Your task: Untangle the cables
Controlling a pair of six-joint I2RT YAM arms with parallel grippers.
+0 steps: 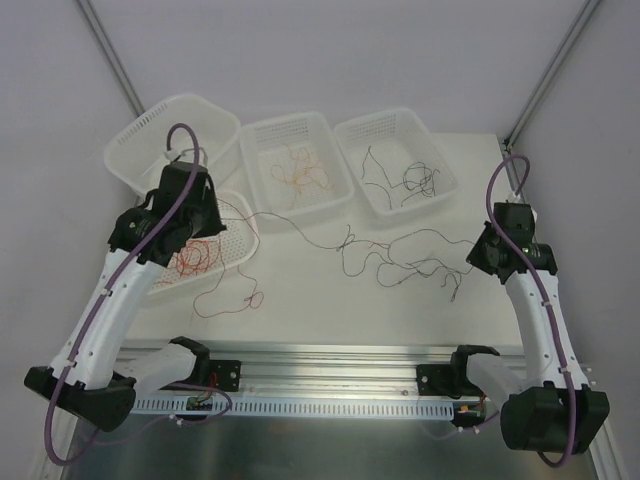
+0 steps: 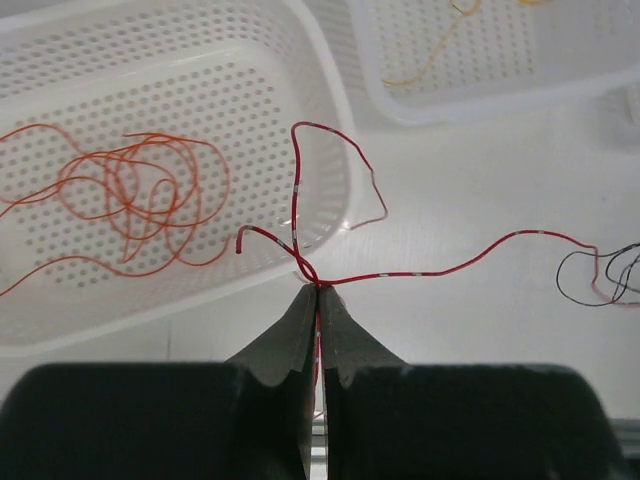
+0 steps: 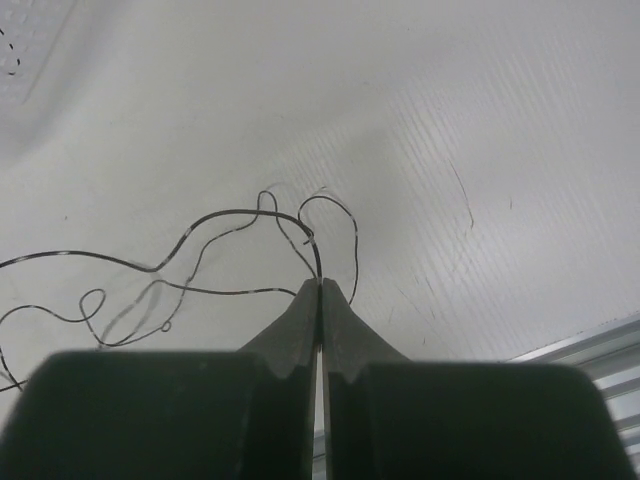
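Left jaws: pressed fully together, tips pinching a red cable [image 2: 440,268] just beside the rim of the near-left basket [image 2: 335,170].
Right jaws: pressed fully together, tips pinching a thin black cable [image 3: 215,215] low over the table [image 3: 470,110].
Tangle: cables [image 1: 347,241] lie knotted across the middle of the table, strung between the two arms.
Left arm [image 1: 108,300]: reaches forward, wrist bent over the near-left basket.
Right arm [image 1: 541,310]: rises at the table's right edge, wrist turned inward.
Baskets: orange strands in the near-left and middle basket [image 1: 262,135]; black strands in the right basket [image 1: 385,115].
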